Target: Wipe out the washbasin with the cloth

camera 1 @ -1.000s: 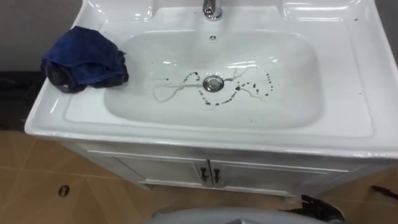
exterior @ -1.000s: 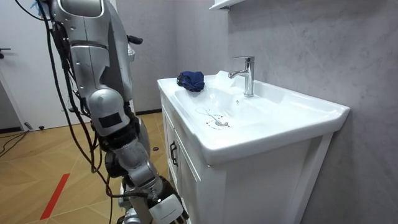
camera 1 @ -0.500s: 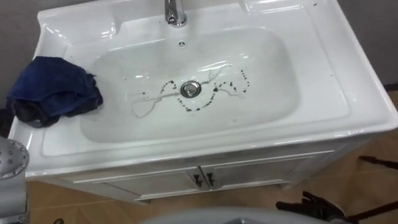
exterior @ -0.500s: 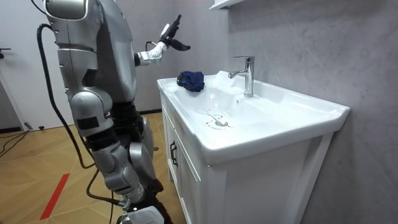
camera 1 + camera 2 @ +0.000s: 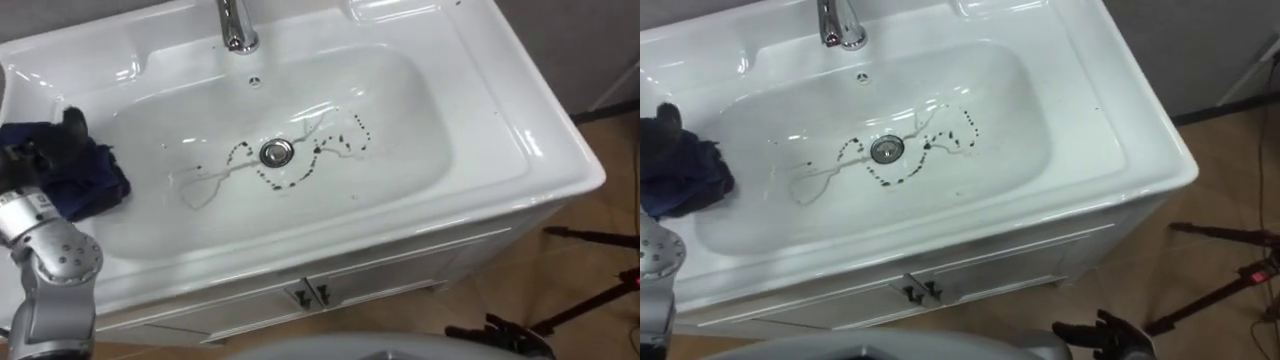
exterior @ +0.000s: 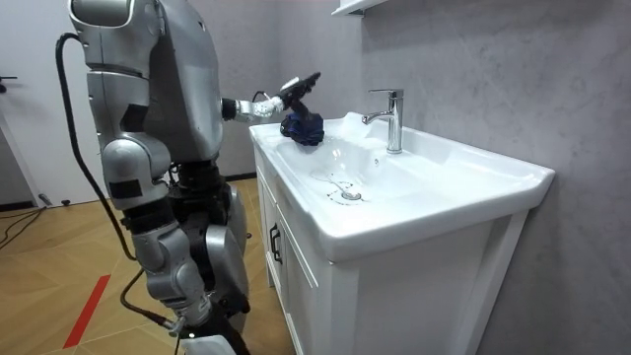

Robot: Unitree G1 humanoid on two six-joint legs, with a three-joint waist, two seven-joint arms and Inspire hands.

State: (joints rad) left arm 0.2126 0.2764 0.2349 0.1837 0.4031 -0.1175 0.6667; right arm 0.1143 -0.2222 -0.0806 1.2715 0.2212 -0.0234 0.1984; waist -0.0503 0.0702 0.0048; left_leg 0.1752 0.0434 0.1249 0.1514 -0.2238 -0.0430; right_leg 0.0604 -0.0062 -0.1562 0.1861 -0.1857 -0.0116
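A white basin (image 5: 480,80) has dark smears and specks (image 5: 340,140) around its drain (image 5: 277,152), below a chrome tap (image 5: 235,25). On the basin's left rim lies a crumpled dark blue cloth (image 5: 85,180). My left hand (image 5: 62,135) reaches in from the lower left and hovers at the cloth's top, fingers fairly straight. In the room view this hand (image 6: 299,89) is just above the cloth (image 6: 304,128). My right hand (image 5: 1105,335) hangs low in front of the cabinet, fingers loosely spread and holding nothing.
Beneath the basin a white cabinet (image 5: 310,290) has two doors with small dark handles. Black tripod legs (image 5: 590,240) stand on the wooden floor to the right. A grey wall runs behind the tap, and a shelf (image 6: 355,6) hangs above it.
My left arm rose beside the basin, then came down so that the hand is now at the blue cloth. The eye views have shifted as my head and body turned.
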